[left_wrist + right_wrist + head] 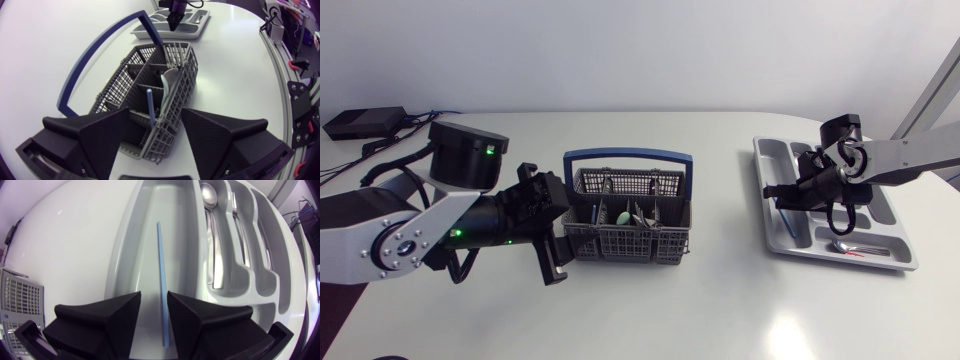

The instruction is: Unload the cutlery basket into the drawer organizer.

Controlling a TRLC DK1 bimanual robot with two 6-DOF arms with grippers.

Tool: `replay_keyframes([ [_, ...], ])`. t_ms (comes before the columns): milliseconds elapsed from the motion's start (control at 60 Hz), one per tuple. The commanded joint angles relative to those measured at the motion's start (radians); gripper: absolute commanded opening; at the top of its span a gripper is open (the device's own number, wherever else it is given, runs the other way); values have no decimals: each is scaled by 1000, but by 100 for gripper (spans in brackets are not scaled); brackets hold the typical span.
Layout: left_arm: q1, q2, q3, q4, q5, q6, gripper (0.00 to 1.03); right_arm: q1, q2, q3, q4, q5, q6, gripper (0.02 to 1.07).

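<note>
Left gripper (156,119) jaws open, cutlery basket (176,65) near end between them. Right gripper (155,299) jaws open, 1 blue stick (160,255) lying between them in the drawer organizer (129,240).

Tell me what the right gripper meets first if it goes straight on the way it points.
Most likely the thin blue stick lying in the long compartment of the drawer organizer: it lies between the right gripper's open jaws, close to one. Miss that, and the compartment floor comes next.

Overhead head view, left wrist near basket (182,87), right wrist close above organizer (142,240)
</note>
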State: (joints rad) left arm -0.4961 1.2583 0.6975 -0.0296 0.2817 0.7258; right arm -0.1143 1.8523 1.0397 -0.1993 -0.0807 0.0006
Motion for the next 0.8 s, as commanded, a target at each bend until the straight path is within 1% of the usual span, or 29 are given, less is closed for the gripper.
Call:
replay_keyframes([
  [0,-15,30,37,25,1,-25,66,5,-22,-18,-11,4,19,61],
  [33,-16,38,40,30,1,-26,64,8,-34,-24,-9,4,18,62],
  [67,-16,44,45,31,1,-31,63,13,-44,-30,-9,4,18,62],
  [133,-18,61,56,34,1,-37,57,22,-70,-46,-6,4,16,62],
  [300,-22,76,73,43,2,-45,28,56,-154,-93,-6,10,2,62],
  [333,-22,78,76,43,2,-45,25,65,-171,-104,-6,15,2,62],
  [467,-18,87,91,42,10,-63,7,108,-248,-145,-5,39,-2,62],
  [500,-16,89,96,42,16,-69,4,117,-265,-153,-5,44,-2,62],
  [550,-6,89,106,40,31,-81,4,133,-289,-165,-6,47,-2,62],
  [633,19,78,137,5,71,-104,4,165,-338,-181,-15,50,-2,62],
  [683,39,69,151,-13,96,-121,4,188,-372,-191,-23,50,-2,66],
  [717,48,61,158,-26,114,-128,4,202,-392,-198,-25,53,-2,66],
  [783,57,49,171,-47,119,-134,4,228,-429,-208,-29,62,-2,66],
])
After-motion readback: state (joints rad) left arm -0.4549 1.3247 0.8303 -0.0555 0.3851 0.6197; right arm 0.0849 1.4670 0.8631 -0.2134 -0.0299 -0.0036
